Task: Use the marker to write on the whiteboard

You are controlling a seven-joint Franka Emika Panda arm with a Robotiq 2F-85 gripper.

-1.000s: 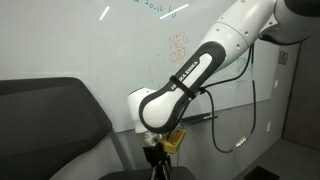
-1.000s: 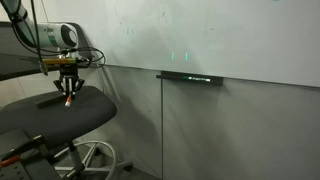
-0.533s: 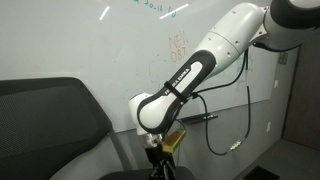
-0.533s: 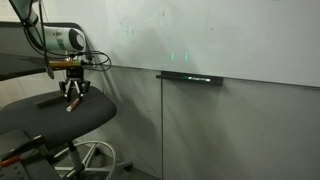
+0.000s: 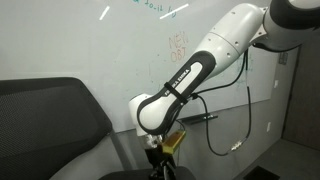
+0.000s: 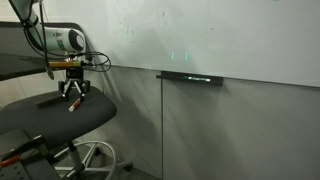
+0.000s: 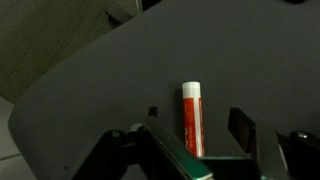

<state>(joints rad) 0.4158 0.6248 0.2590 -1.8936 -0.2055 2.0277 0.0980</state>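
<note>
In the wrist view the marker (image 7: pixel 192 112), orange-red with a white end, lies flat on the dark chair seat (image 7: pixel 90 90). My gripper (image 7: pixel 197 126) hangs over it, open, with a finger on each side and neither touching it. In an exterior view the gripper (image 6: pixel 72 91) points straight down just above the seat, and the marker (image 6: pixel 70 104) shows as a small reddish speck under it. The whiteboard (image 6: pixel 230 35) fills the wall behind, and its faint orange scribbles (image 5: pixel 178 44) show in an exterior view. There the gripper (image 5: pixel 157 160) sits at the bottom edge.
A dark grey office chair holds the marker; its backrest (image 5: pixel 50 115) is large in an exterior view, and its seat (image 6: pixel 40 118) and wheeled base (image 6: pixel 85 160) show in an exterior view. A long dark bar (image 6: pixel 190 77) sits on the board's lower rail. A cable (image 5: pixel 240 125) hangs from the arm.
The jaws went from shut to open and lowered slightly. The marker now lies loose on the chair seat between the fingers.
</note>
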